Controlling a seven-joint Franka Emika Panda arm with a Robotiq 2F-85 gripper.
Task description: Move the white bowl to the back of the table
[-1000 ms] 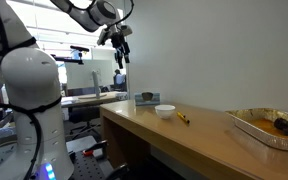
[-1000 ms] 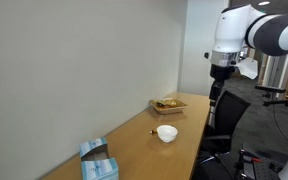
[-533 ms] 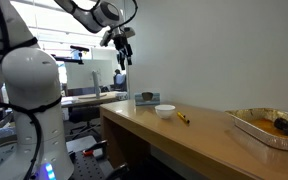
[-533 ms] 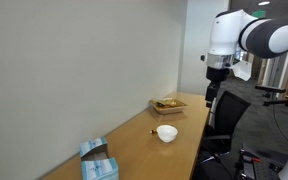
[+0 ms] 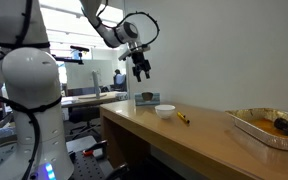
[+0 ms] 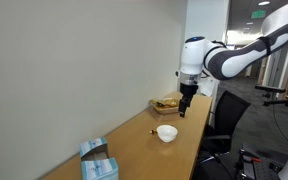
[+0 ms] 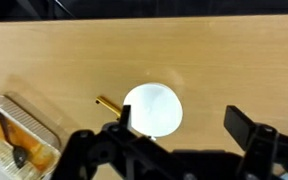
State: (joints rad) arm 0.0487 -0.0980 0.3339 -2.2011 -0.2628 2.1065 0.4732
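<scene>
The small white bowl sits on the light-brown wooden table near one end; it shows in both exterior views. My gripper hangs in the air well above the table, open and empty, a little to the side of the bowl. In the wrist view the bowl lies below, close to one finger, and the gripper is spread wide with the bowl showing between the fingers.
A yellow-and-black stick lies right beside the bowl. A silver foil tray with food stands farther along the table. A blue box sits at the other end. A white wall runs along the table's back.
The arm has swung in from higher up off the table's end, lowering the gripper to above the table near the bowl. The bowl has not moved.
</scene>
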